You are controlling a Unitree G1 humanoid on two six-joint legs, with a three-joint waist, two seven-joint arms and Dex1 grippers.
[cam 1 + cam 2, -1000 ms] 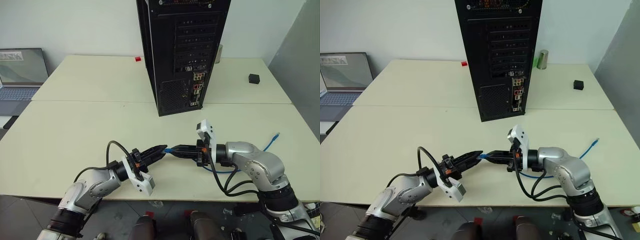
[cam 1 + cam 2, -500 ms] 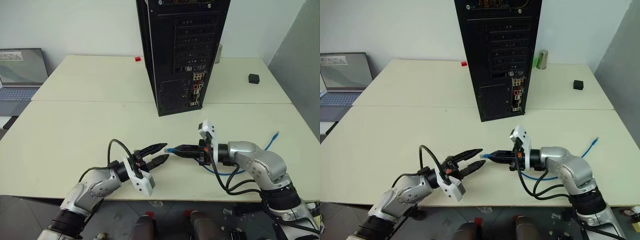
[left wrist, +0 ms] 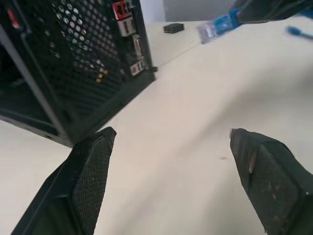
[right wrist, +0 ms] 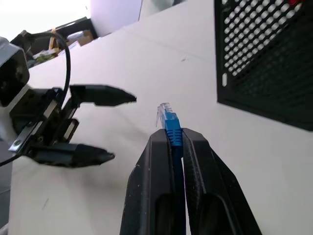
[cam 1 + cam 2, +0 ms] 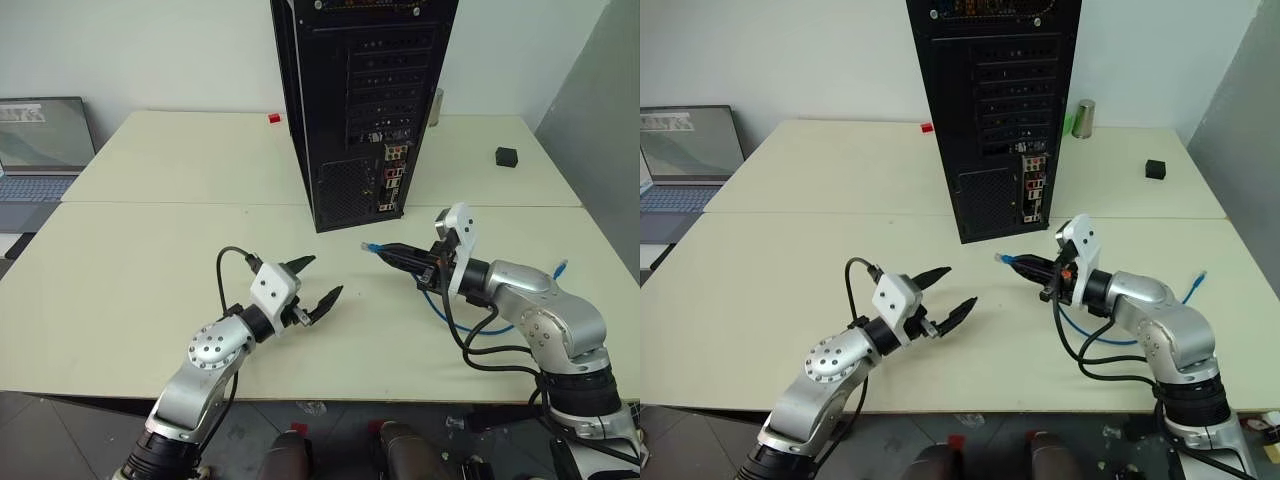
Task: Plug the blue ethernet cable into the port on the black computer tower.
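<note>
- The right gripper is clamped on the blue ethernet cable just behind its plug, both black fingers pressed flat against the cord.
- The clear plug with its blue boot juts out past the fingertips and hangs in the air above the table.
- Behind the gripper, the cable drops in a loop beside the right forearm and runs across the table; its far end lies near the table's right edge.
- The plug points toward the left gripper and sits in front of the black computer tower, close to its lower rear corner but not touching it.
- The left gripper is spread wide with nothing between its fingers, raised over the table and well apart from the plug.
- The tower stands upright in the middle of the table, its rear side facing the robot, with slotted covers above, a perforated grille lower down and a strip of coloured ports beside the grille.
- A laptop sits off the far left; a small black block lies on the right, a small red item just left of the tower, near the table's back edge.
</note>
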